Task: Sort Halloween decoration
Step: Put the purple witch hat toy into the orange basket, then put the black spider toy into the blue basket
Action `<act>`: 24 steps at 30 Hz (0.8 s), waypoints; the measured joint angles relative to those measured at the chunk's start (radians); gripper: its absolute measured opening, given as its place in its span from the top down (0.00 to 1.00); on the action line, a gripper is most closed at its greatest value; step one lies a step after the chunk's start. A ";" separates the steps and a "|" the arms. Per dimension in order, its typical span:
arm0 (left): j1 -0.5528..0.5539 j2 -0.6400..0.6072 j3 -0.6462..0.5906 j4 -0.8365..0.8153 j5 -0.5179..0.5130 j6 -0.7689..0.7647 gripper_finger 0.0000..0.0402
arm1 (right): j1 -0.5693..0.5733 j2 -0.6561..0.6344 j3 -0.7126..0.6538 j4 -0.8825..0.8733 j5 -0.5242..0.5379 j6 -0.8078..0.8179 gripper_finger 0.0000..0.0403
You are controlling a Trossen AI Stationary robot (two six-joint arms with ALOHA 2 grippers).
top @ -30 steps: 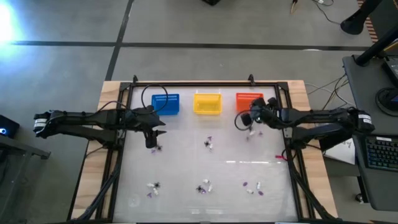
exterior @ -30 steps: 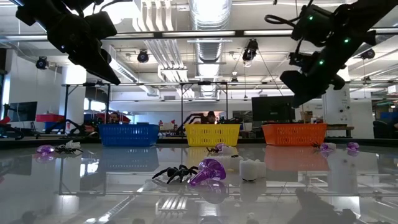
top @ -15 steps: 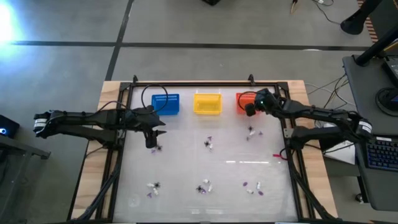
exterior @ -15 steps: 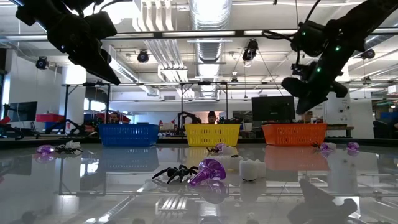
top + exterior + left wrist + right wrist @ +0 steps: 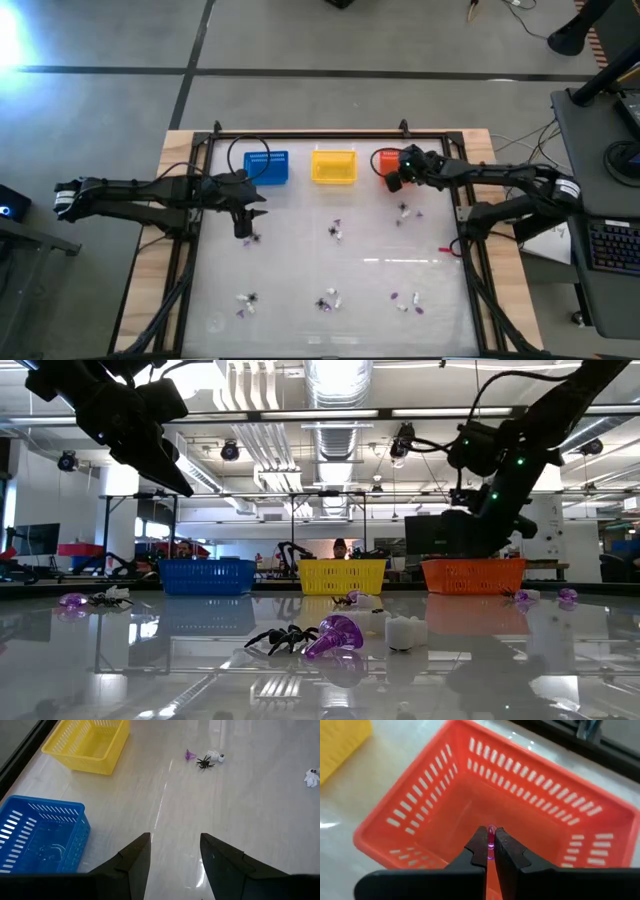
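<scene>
Trinkets: your right gripper (image 5: 490, 851), clamped on one purple piece (image 5: 491, 834), hangs over the orange basket (image 5: 445, 795). Left gripper (image 5: 172, 852) gapes empty. Baskets look bare; clusters (image 5: 335, 231) litter the table (image 5: 370, 262), so you've barely begun.

The orange basket (image 5: 490, 815) under the right gripper (image 5: 490, 845) looks like smooth, slotted moulded plastic, as do the yellow basket (image 5: 87, 745) and blue basket (image 5: 40, 837) ahead of the left gripper (image 5: 172, 855). The tabletop (image 5: 240, 815) is glossy and mirror-like. Gripper fingers look matt black. The held purple piece (image 5: 491, 832) appears translucent plastic.
</scene>
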 joint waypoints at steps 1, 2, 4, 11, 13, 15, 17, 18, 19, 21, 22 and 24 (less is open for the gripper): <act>0.000 0.000 0.000 0.000 0.000 0.000 0.61 | 0.000 0.008 0.009 0.002 0.000 -0.007 0.98; 0.000 0.000 0.000 0.000 0.000 0.000 0.61 | 0.000 0.013 0.018 0.003 0.000 -0.010 0.98; 0.000 0.000 0.000 0.000 0.000 0.000 0.61 | 0.000 0.020 0.031 0.004 0.000 -0.019 0.98; 0.000 0.000 0.000 0.000 0.000 0.000 0.61 | 0.002 0.018 0.042 -0.013 0.000 -0.040 0.93; 0.000 0.000 0.000 0.000 0.000 0.000 0.61 | 0.002 0.018 0.041 -0.016 -0.001 -0.048 0.89; 0.000 0.000 0.000 0.000 0.000 0.000 0.61 | 0.003 0.018 0.041 -0.013 -0.001 -0.049 0.84; 0.000 0.000 0.000 0.000 0.000 0.000 0.61 | 0.002 0.017 0.041 -0.008 0.000 -0.049 0.80; 0.000 0.000 0.000 0.000 0.000 0.000 0.61 | 0.002 0.014 0.041 -0.007 0.000 -0.049 0.78; 0.000 0.000 0.000 0.000 0.000 0.000 0.61 | 0.002 0.010 0.041 -0.006 0.000 -0.049 0.76; 0.000 0.000 0.000 0.000 0.000 0.000 0.61 | 0.002 0.004 0.041 -0.005 0.000 -0.049 0.73; 0.000 0.000 0.000 0.000 0.000 0.000 0.61 | 0.002 0.002 0.042 -0.005 0.000 -0.049 0.72; 0.000 0.000 0.000 0.000 0.000 0.000 0.61 | 0.003 -0.003 0.046 -0.007 0.000 -0.049 0.70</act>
